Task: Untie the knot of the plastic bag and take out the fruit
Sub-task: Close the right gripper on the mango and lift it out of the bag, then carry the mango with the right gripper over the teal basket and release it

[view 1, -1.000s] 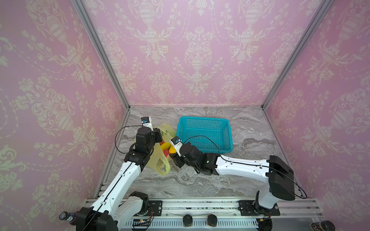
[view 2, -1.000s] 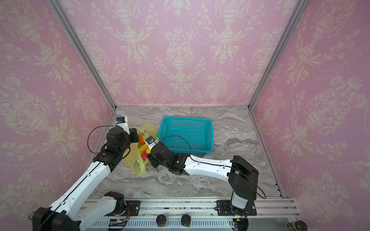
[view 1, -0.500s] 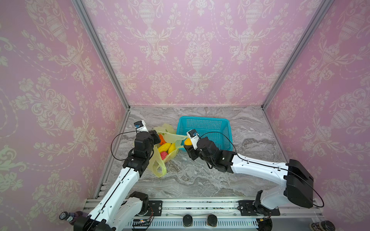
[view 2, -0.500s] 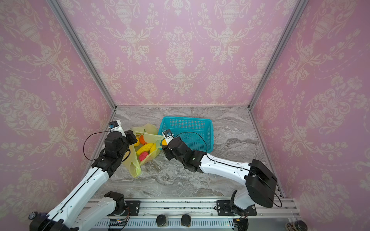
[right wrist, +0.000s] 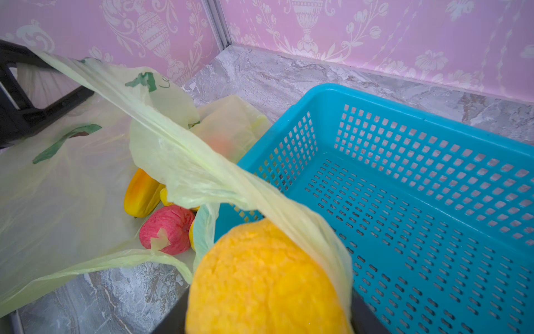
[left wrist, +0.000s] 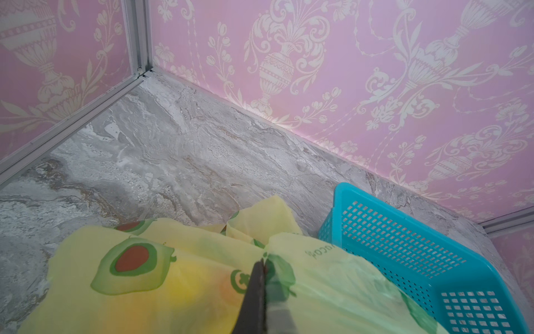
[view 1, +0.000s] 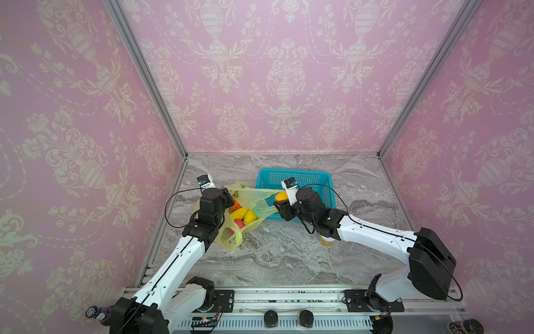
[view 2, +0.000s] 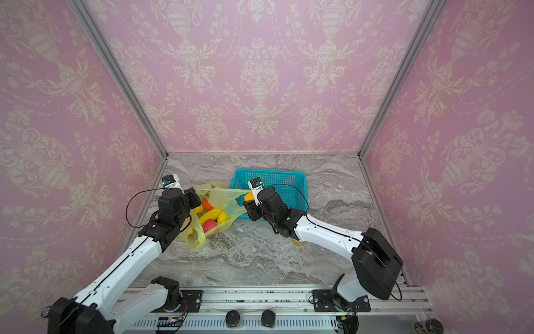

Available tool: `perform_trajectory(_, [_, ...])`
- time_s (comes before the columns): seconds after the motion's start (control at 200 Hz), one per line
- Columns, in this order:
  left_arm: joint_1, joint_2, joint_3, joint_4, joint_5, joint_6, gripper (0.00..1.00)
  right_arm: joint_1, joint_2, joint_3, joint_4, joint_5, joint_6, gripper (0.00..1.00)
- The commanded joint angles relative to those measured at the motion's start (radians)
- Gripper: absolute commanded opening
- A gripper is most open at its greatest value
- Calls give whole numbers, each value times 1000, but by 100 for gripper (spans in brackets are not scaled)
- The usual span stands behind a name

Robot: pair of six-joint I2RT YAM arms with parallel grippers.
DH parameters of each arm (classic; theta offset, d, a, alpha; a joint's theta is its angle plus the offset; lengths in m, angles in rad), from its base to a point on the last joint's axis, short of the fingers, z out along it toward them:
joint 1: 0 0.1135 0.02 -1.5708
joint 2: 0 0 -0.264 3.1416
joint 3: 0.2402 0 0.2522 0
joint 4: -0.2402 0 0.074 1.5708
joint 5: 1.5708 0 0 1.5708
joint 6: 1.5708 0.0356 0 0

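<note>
Your R gripper [view 1: 281, 203] grips a yellow fruit [right wrist: 265, 277] btwn its jaws, bag [right wrist: 187, 162] film draped over it, at the basket's [right wrist: 375, 99] near corner. L gripper [left wrist: 263, 267] is pinched tight on bag edge. Vs earlier, R came out of bag w/ fruit.

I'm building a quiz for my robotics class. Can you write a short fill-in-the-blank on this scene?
The left gripper has its fingers shut on the thin yellow-green ___.
The right gripper holds a round orange-yellow ___.
The blue basket is ___.
Missing words: bag, fruit, empty.
</note>
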Motion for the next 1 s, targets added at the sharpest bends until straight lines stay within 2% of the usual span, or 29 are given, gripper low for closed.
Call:
perform_trajectory(0.0, [30,-11,50,-42,-175,57,0,-41,5,-21,-20,-70,21,21])
perform_trajectory(0.075, [30,-7,130,-115,-106,107,0,-17,28,11,-2,-141,12,21])
perform_trajectory(0.17, [30,-8,138,-119,-101,78,0,49,98,110,-30,-166,-21,18])
perform_trajectory(0.26, [32,-27,140,-94,-148,65,0,104,179,244,-61,-178,-44,16])
perform_trajectory(0.4, [32,-5,273,-217,-285,129,0,118,289,390,-63,-264,-40,19])
perform_trajectory(0.46, [31,8,274,-219,-338,126,0,119,317,432,-64,-288,-50,20])
perform_trajectory(0.54, [32,19,248,-174,-354,132,0,118,331,453,-48,-313,-60,20])
perform_trajectory(0.635, [32,20,246,-167,-397,129,0,118,324,429,-14,-356,-81,21])
perform_trajectory(0.731, [32,15,239,-171,-446,118,0,116,272,345,69,-394,-95,28])
perform_trajectory(0.811, [31,23,232,-177,-474,116,0,107,217,253,141,-380,-85,31])
perform_trajectory(0.996, [31,103,224,-130,-337,118,0,4,170,59,285,-324,55,35])
